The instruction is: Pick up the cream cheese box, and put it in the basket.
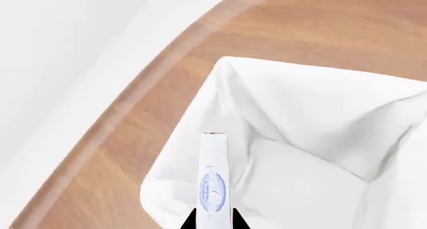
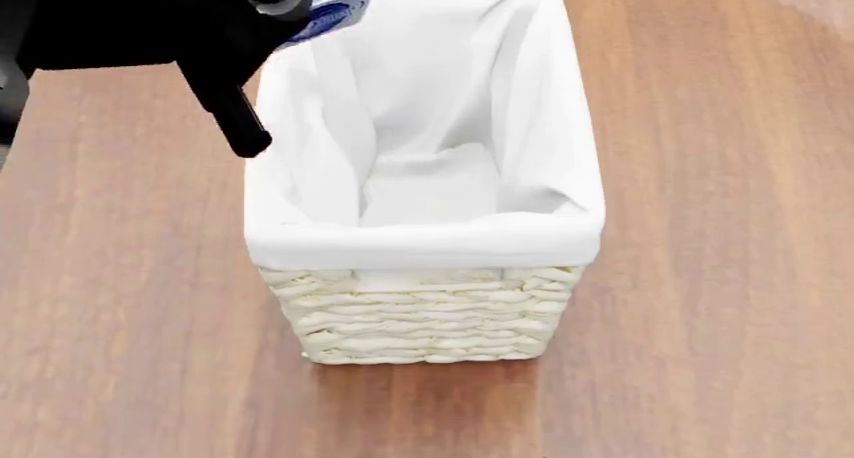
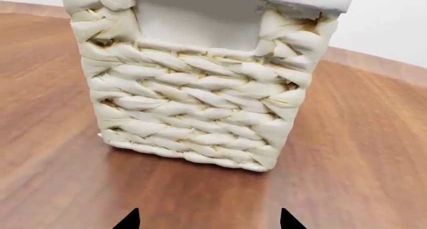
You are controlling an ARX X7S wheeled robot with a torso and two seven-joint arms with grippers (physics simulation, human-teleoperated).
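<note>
Half the cream cheese box (image 1: 214, 181) hides behind left hand (image 1: 215, 220)

A brown, wood-grain table (image 2: 694, 278) with a rounded edge; beyond it, toward 12 o'clock, perhaps a pale wall (image 3: 387, 24).

I get bright, even light with no glare. The basket (image 2: 424, 318) casts only a faint shadow on the table (image 2: 120, 308). My left wrist view looks slightly soft, perhaps blur.

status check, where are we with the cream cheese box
Left gripper shut on cream cheese box, over the basket rim. Right gripper open, empty. Nothing blocking.
</note>
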